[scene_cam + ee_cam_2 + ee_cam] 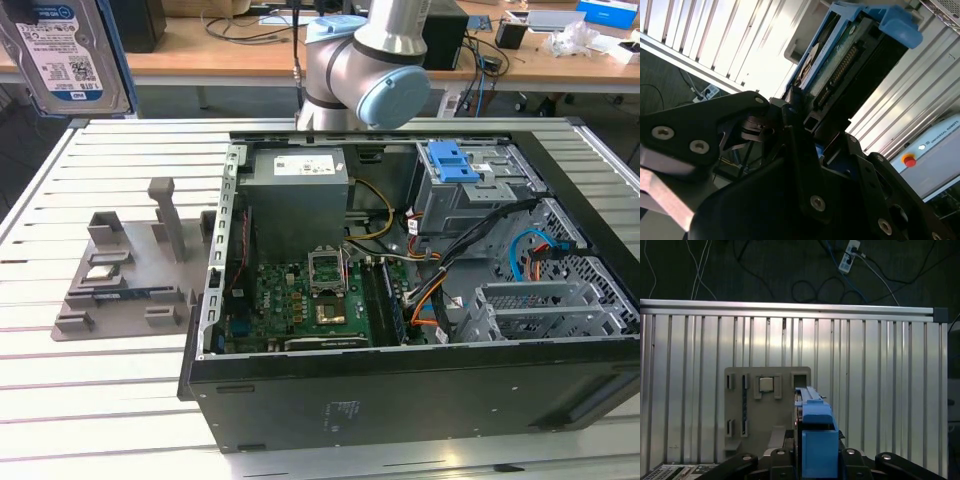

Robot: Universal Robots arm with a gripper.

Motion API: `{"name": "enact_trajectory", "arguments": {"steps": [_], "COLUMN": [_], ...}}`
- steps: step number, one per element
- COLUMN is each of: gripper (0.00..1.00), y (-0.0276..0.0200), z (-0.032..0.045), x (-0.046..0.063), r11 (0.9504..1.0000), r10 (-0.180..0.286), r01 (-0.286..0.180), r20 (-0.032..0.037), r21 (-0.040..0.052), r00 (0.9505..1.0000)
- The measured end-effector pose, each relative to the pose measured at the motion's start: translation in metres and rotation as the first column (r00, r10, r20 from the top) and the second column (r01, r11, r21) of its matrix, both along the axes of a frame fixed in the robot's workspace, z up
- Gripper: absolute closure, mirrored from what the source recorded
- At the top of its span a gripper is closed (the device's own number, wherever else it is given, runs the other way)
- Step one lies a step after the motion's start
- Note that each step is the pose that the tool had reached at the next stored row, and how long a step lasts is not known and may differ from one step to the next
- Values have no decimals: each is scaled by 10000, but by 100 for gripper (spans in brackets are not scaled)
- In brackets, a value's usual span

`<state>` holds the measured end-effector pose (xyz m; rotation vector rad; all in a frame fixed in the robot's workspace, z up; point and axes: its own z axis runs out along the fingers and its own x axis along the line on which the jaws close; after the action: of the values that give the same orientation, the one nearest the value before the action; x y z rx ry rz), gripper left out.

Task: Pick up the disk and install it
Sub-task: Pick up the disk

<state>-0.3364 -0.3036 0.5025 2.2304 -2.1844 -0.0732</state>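
The disk (60,50), a silver hard drive with a blue-and-white label in a blue carrier, hangs high at the exterior view's upper left, well above the table. In the second wrist view the disk (840,65) shows its connector edge and blue frame, with my gripper (807,132) shut on its lower end. The first wrist view looks along the disk's blue carrier edge (815,430), which sits between the black fingers (777,457) of my gripper (817,462).
An open computer case (215,300) lies on the slatted aluminium table (100,400), with a grey power supply (297,190) and a metal drive cage topped by a blue clip (455,160). A grey fixture (130,270) (767,410) stands beside the case, below the disk.
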Motion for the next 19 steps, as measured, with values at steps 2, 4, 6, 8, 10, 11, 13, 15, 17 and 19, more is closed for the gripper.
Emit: {"name": "enact_trajectory", "arguments": {"steps": [2,4,6,8,10,11,13,15,17,19], "gripper": [63,63,63,63,63,63,63,63,63,63], "y": [0,0,0,0,-1,-1,0,0,0,0], "z": [-1,0,-1,0,0,0,0,-1,0,0], "x": [70,194,255,330,393,434,505,569,651,732], "r11": [10000,10000,10000,10000,10000,10000,10000,10000,10000,10000], "r10": [1,1,1,1,2,2,0,1,2,1], "r01": [-1,-1,-1,-1,-2,-2,0,-1,-2,-1], "r20": [1,-1,0,0,0,-1,0,0,-2,-1], "r21": [1,0,1,0,0,0,1,1,0,1], "r00": [10000,10000,10000,10000,10000,10000,10000,10000,10000,10000]}}
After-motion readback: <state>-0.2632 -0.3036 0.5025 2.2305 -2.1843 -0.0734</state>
